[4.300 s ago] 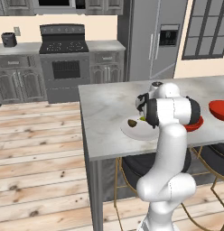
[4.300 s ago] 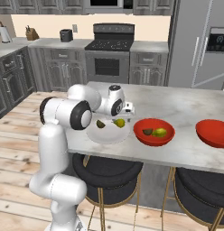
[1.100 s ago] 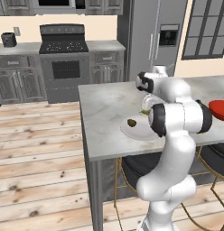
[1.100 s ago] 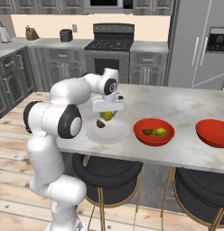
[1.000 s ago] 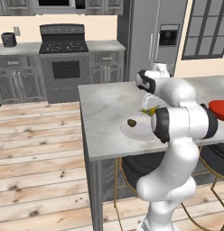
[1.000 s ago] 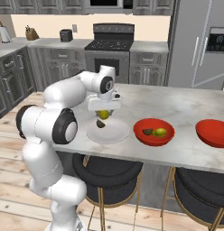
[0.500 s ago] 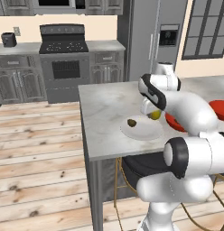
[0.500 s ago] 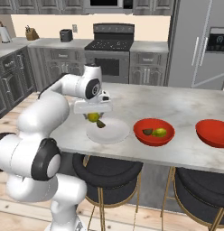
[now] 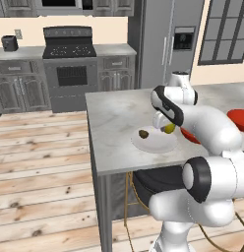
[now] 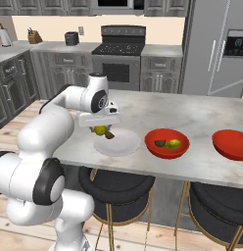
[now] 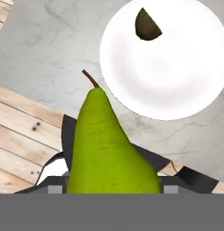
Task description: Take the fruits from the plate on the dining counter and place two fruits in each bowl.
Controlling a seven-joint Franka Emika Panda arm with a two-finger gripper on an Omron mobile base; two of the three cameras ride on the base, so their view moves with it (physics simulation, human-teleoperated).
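right, step in hand: carrying the third fruit off the plate; one bowl looks full, the other is bare.

left base view — gripper: raised over the plate on the dining counter, closed on a yellow-green pear.
left base view — plate: one dark brown fruit left on its far-left part.
left base view — bowls: a red bowl shows at the right edge; another red patch peeks out behind the forearm, too hidden to say more.

right base view — gripper: jaws clamped on the pear, hanging just above the plate's left rim, apart from it.
right base view — near bowl: just right of the plate, with a dark fruit and a yellow-green one in it.
right base view — far bowl: well apart to the right, nothing in it.
right base view — dark fruit: on the plate, partly behind the pear.

hand view — pear: held stem away from the camera, between the jaws, filling the lower middle.
hand view — plate: below and ahead, dark fruit at its far edge.

next move, as i judge it: a long swing right past the full bowl to the far one, then lower and release there.
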